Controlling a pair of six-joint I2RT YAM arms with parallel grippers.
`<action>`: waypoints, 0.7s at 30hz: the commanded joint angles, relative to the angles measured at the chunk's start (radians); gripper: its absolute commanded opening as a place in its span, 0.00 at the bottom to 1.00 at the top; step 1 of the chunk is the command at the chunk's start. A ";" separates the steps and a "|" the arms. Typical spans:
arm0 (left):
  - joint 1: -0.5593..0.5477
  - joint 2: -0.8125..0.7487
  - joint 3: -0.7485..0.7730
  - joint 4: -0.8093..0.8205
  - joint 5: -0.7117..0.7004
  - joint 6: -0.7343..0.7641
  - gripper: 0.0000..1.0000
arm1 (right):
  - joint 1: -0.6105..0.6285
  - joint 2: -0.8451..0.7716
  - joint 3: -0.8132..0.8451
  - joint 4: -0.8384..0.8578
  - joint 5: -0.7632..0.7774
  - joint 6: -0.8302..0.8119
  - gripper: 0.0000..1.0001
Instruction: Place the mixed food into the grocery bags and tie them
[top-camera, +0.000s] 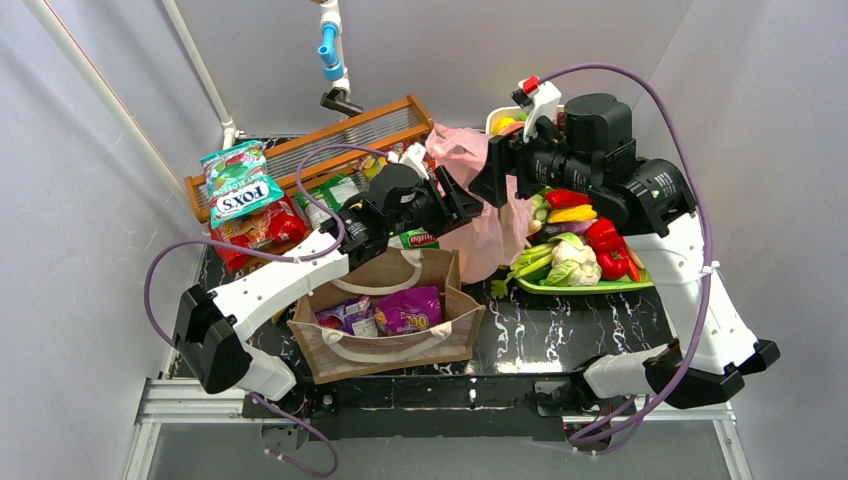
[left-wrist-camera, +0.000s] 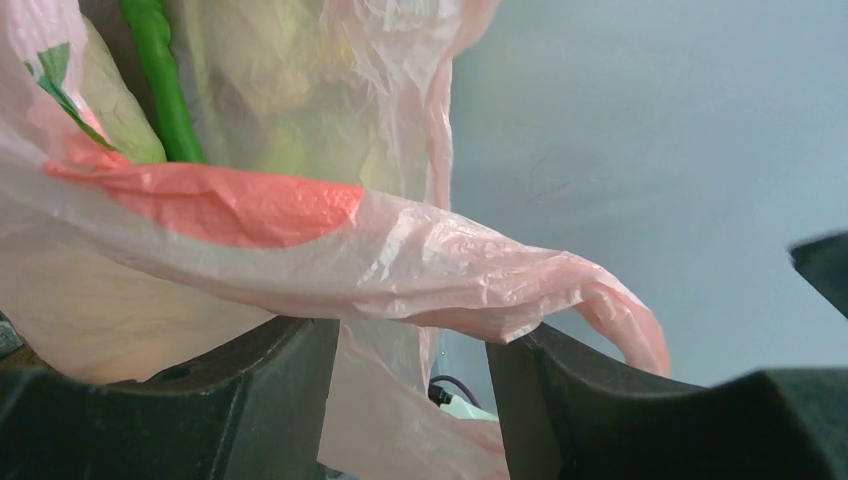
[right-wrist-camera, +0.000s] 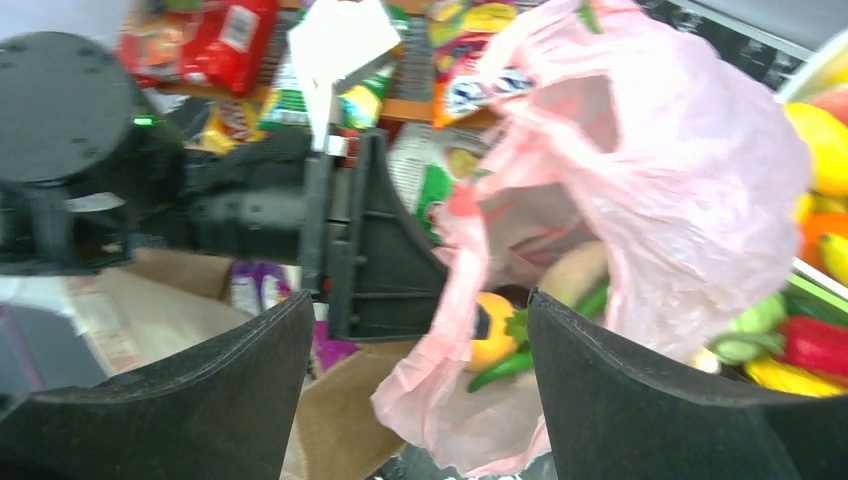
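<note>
At the table's centre, the pink bag (top-camera: 488, 235) stands upright between the brown tote (top-camera: 330, 352) and the green tray (top-camera: 590, 286), touching both. Left gripper (left-wrist-camera: 415, 340): jaws apart, the bag's thin film draped across both fingers and hanging into the gap between them, with no pinch visible. Right gripper (right-wrist-camera: 418, 300): jaws spread wide and holding nothing, poised just above the bag's open mouth. Through the mouth the right wrist view shows a yellow toy vegetable (right-wrist-camera: 490, 330) and a green one (right-wrist-camera: 505, 368) lying inside. Purple snack packets (top-camera: 408, 308) lie in the tote. A cauliflower (top-camera: 578, 255) and red and yellow peppers rest on the tray. Behind, a teal Fox's packet (top-camera: 240, 185) and red packets lean at the wooden rack (top-camera: 330, 140).
</note>
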 joint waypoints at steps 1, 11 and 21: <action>-0.005 -0.016 0.007 0.011 -0.004 0.000 0.53 | -0.002 -0.053 -0.067 0.046 0.223 -0.030 0.84; -0.004 -0.061 -0.056 0.013 -0.013 -0.022 0.53 | -0.010 -0.036 -0.123 0.184 0.224 -0.130 0.91; -0.004 -0.091 -0.095 0.008 -0.022 -0.029 0.53 | -0.028 0.258 0.151 0.055 0.141 -0.252 0.98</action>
